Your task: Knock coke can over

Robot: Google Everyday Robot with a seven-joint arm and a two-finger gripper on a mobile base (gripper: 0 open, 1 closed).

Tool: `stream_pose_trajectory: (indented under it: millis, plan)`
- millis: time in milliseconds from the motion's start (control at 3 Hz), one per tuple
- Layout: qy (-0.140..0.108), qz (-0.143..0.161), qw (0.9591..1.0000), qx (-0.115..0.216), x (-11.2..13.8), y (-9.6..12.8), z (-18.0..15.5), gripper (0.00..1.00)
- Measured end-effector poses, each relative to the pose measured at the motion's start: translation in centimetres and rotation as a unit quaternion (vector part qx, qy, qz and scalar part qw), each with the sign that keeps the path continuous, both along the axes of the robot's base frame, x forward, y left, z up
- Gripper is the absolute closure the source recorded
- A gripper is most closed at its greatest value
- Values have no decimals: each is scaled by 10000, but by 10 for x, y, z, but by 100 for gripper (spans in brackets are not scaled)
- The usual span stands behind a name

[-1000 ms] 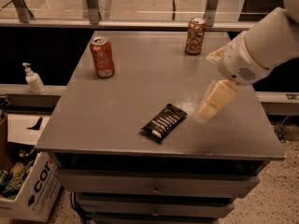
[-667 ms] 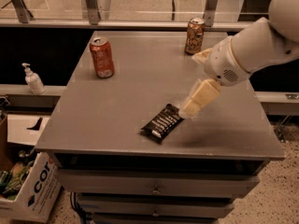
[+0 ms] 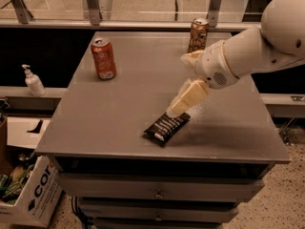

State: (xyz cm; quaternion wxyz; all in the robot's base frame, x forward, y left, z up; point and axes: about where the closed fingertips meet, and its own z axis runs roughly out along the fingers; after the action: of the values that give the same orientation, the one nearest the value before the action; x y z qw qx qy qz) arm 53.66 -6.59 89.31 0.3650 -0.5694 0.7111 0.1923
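The coke can (image 3: 103,58), red-orange with white script and a silver top, stands upright near the far left of the grey table (image 3: 109,118). My gripper (image 3: 183,100) hangs from the white arm that comes in from the right, above the table's middle, just over a black snack packet (image 3: 166,127). It is well to the right of the can and nearer the front, not touching it.
A brown-gold patterned can (image 3: 198,35) stands upright at the far edge, behind the arm. A white pump bottle (image 3: 33,81) sits on a ledge left of the table. A cardboard box (image 3: 28,194) stands on the floor at the lower left.
The arm and gripper have moved left across the table, from its right part to above the black packet. The cans and the packet have not moved.
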Motion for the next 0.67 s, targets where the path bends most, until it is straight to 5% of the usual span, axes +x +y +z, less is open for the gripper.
stream_pose_trajectory:
  millis: [333, 667]
  plan:
    - [-70, 31, 9989, 469, 16, 12, -3, 0]
    - [-187, 31, 9933, 1140, 42, 30, -12, 0]
